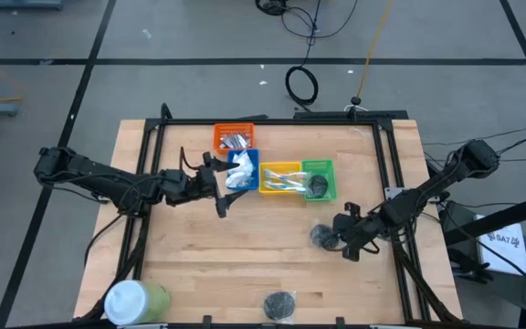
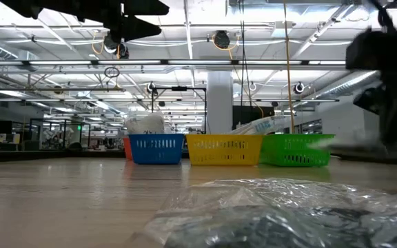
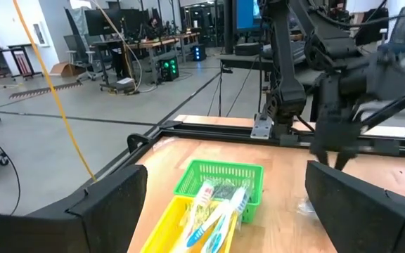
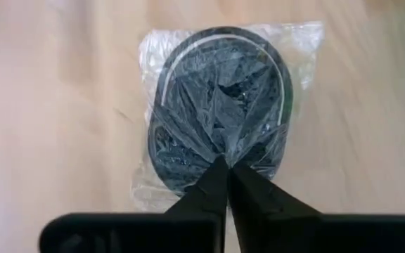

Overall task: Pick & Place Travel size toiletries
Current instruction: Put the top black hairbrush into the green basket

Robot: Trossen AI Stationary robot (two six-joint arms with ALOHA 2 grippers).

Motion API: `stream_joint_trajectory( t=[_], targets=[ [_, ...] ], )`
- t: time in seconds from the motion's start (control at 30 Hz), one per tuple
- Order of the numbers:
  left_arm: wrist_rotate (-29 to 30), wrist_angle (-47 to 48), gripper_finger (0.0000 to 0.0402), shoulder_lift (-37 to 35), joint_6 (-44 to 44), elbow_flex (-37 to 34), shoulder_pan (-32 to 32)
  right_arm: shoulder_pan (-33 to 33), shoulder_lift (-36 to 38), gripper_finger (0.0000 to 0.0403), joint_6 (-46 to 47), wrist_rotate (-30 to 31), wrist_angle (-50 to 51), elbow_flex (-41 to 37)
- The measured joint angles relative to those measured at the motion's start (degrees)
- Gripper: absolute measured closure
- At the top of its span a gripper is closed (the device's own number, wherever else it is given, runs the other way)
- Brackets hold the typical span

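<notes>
Wrapped dark disc (image 4: 216, 112) pinched at plastic by right tool (image 4: 228, 167), tips together, for lifting toward trays. Left tool (image 3: 223, 211) wide above blue tray, waiting.

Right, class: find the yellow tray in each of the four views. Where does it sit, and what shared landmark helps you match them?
High view: yellow tray at table centre, towards the far edge.
Low view: middle of the tray row.
Left wrist view: at the bottom, between the fingers.
Right wrist view: not in it.
Landmark: the green tray touching it.
</notes>
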State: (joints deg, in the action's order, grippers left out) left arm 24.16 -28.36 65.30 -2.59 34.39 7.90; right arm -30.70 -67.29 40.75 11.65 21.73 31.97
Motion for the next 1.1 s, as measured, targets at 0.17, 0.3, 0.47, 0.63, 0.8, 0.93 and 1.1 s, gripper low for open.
stream_joint_trajectory(
  t=[0.17,0.3,0.47,0.63,0.8,0.93,1.1],
  targets=[
    [0.0,0.3,0.0023,0.0,0.1,0.0,0.0,0.0,6.2,0.0401,-6.8,4.8,-9.3,0.0],
    [0.0,0.3,0.0023,0.3,0.2,0.0,0.0,0.0,12.2,0.0402,-12.1,19.8,-12.8,0.0],
    [0.0,0.3,0.0023,1.6,0.2,0.0,0.0,1.5,18.1,0.0402,-11.4,45.8,-6.9,0.1],
    [0.1,0.0,0.0023,3.5,0.1,0.0,-0.2,10.4,19.0,0.0402,-3.9,43.6,3.7,-0.2],
    [0.4,-2.1,0.0023,3.9,-0.1,0.0,-0.5,19.2,15.9,0.0403,-5.5,33.0,-4.3,-5.2],
    [0.4,-2.2,0.0023,3.9,0.1,0.0,-0.9,23.7,13.8,0.0403,-6.4,26.8,-9.8,-8.1],
    [0.4,-2.2,0.0023,3.9,0.2,0.0,-0.9,25.9,12.7,0.0403,-6.4,25.5,-10.5,-8.4]
  ],
)
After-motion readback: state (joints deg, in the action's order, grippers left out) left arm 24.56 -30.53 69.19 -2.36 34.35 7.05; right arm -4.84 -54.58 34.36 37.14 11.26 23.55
